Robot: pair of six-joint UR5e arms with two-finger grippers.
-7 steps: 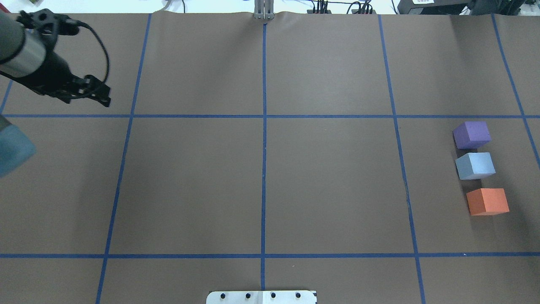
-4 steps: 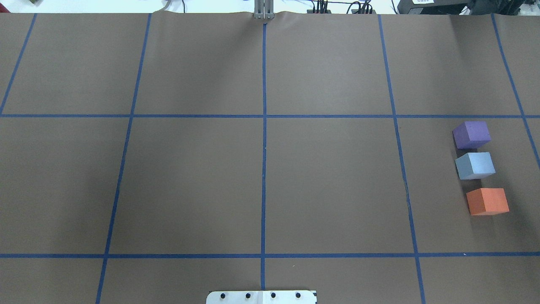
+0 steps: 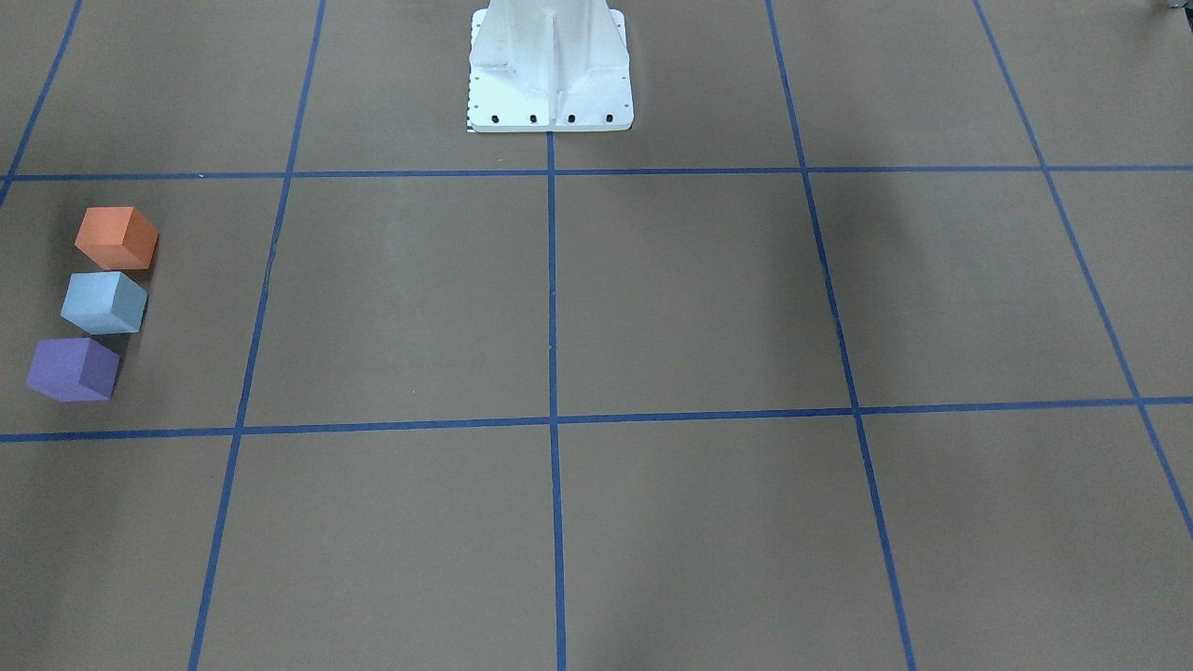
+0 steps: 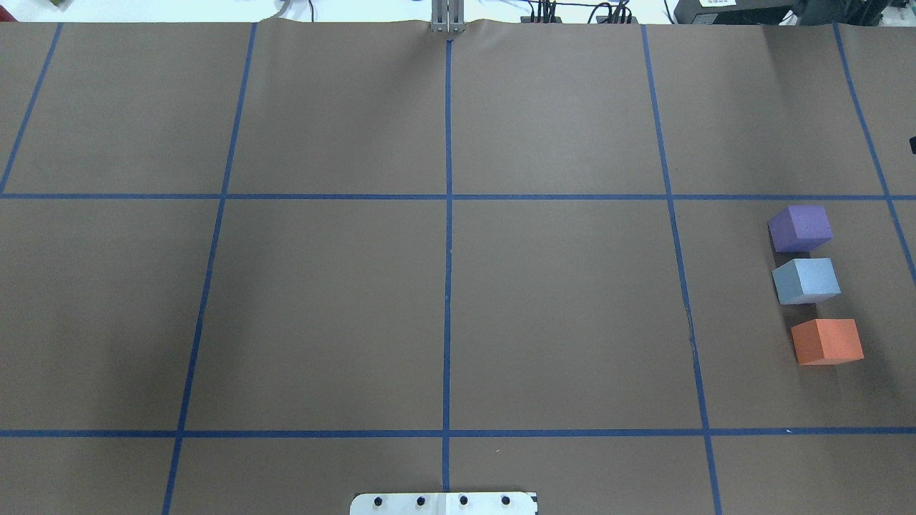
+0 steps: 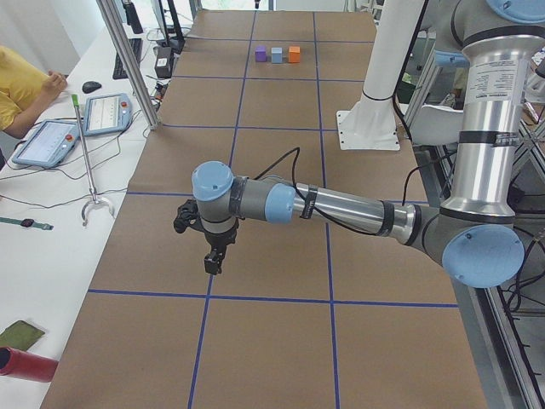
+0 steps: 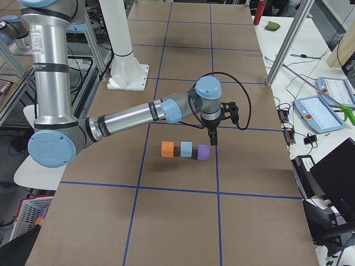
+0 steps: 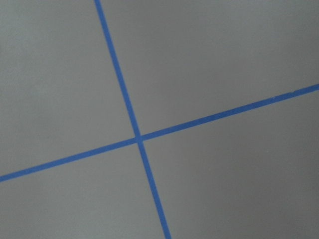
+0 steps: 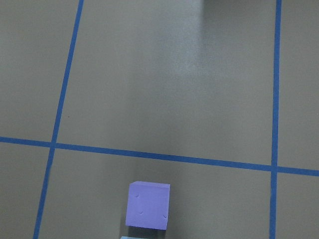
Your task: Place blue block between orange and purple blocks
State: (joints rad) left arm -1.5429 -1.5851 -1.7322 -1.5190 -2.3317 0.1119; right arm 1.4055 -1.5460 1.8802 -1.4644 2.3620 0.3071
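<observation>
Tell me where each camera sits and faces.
Front-facing: across the table, facing the robot's base.
Overhead: behind the robot, looking forward; base edge shows.
Exterior left: table's left end; left arm near.
Exterior right: right end; right arm near, by the purple block.
Left wrist: down on a tape crossing; robot unseen.
Right wrist: down on the purple block; robot unseen.
Shared: front-facing and overhead show orange block, blue block, purple block in a row.
</observation>
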